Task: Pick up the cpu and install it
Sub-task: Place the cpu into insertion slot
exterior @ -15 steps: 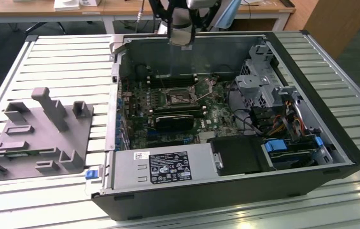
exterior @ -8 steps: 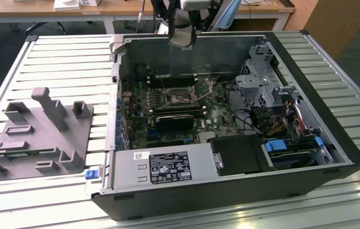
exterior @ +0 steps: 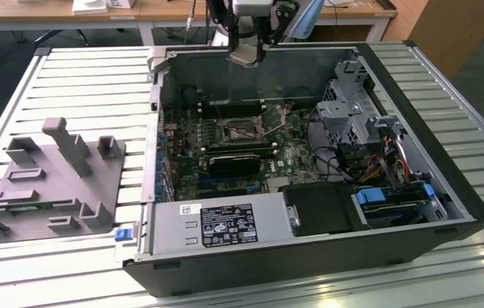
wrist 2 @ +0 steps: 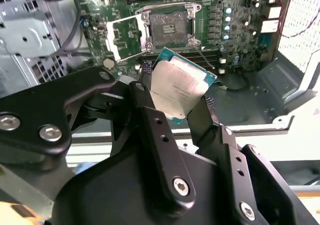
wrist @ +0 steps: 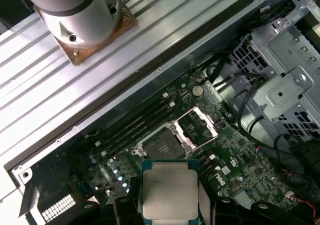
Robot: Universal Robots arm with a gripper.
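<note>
cpu [wrist: 170, 192] clamped edgewise in end effector [wrist 2: 176, 99], hanging above case [exterior: 224, 269] rim, well apart from open socket [wrist: 162, 145]. Risk: thin-edge grip slips, or chip lands skewed and bends socket pins.

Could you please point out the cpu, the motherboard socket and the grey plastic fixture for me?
cpu [wrist 2: 177, 87]: second wrist view, middle of its silver top.
motherboard socket [wrist 2: 169, 27]: second wrist view, its dark centre.
grey plastic fixture [exterior: 54, 183]: exterior view, its flat base.
</note>
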